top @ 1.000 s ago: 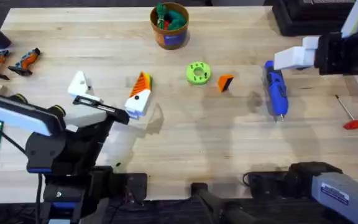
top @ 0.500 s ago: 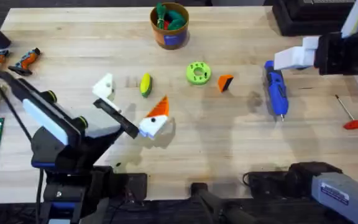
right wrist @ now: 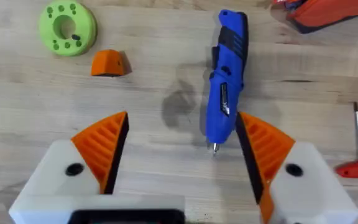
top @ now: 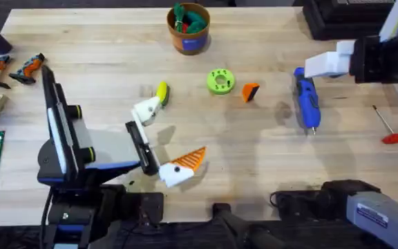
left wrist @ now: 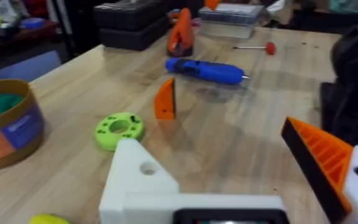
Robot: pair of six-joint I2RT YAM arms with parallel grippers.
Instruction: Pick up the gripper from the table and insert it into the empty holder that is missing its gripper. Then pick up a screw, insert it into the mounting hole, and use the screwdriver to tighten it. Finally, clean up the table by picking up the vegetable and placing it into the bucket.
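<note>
The screwdriver (top: 306,100) lies lengthwise, bit toward the bases; both arms' fingers (right wrist: 101,146) spread, holding nothing.

The vegetable (top: 162,93) beside the empty holder (top: 146,110) is partly hidden by it; in the left wrist view the picture's edge cuts it off. The bucket (left wrist: 8,124) is cropped there too. The bucket's contents are too small to identify.

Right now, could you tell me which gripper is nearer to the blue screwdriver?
Right. The right gripper hangs open just above the blue screwdriver, whose bit points between its fingers. The left gripper is well across the table, near the yellow toy corn.
</note>
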